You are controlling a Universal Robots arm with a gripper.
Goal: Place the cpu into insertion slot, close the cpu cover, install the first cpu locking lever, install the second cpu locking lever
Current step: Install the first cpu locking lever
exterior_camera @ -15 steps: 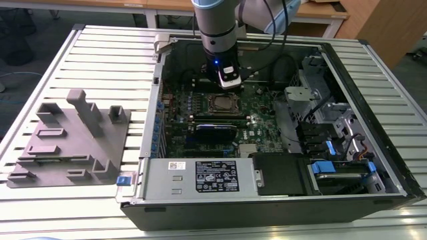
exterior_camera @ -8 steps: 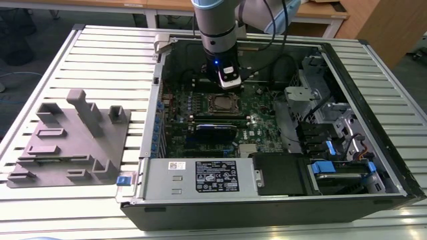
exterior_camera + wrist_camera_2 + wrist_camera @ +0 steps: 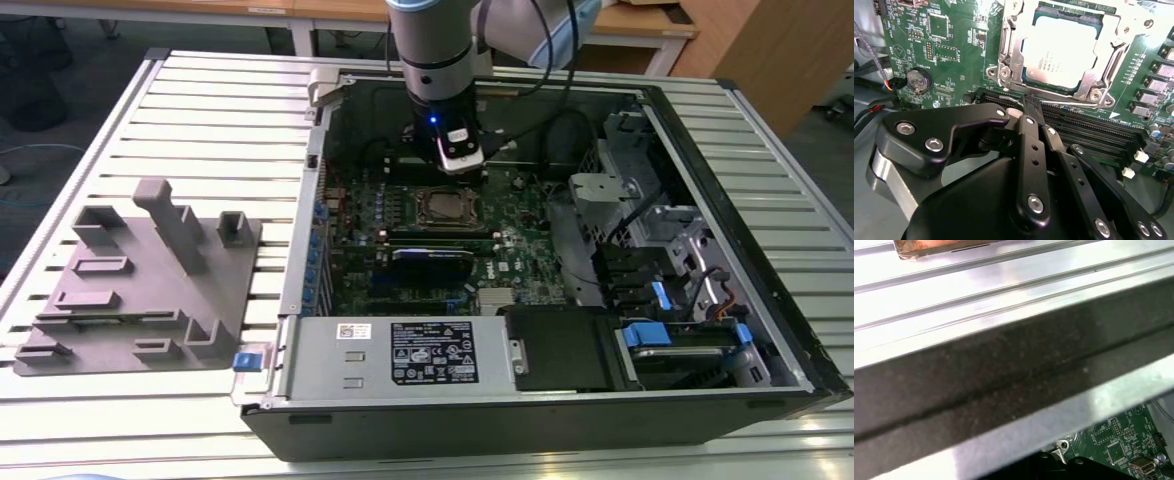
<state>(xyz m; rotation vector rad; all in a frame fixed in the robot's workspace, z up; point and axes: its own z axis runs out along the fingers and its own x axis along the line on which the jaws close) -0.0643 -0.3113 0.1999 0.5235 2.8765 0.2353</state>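
In the second wrist view the cpu [image 3: 1064, 50] lies flat in the insertion slot [image 3: 418, 208], its silvery top facing up. The cpu cover [image 3: 1093, 82], a silver frame with a cut-out centre, lies down around the chip. My gripper [image 3: 1031, 102] is shut with nothing between its black fingers, and its tip hovers just off the socket's edge, over the memory slots. In the exterior view the gripper [image 3: 462, 165] hangs inside the open computer case, just beyond the socket. How the locking levers stand is too hard to tell.
Long black memory slots [image 3: 1094, 132] run beside the socket. A coin battery [image 3: 918, 79] sits on the green board. A black case wall [image 3: 1004, 370] passes close to the wrist. A grey fixture tray [image 3: 134, 280] lies on the exterior view's left. A power supply [image 3: 400, 355] and drive cage [image 3: 667, 330] fill the case front.
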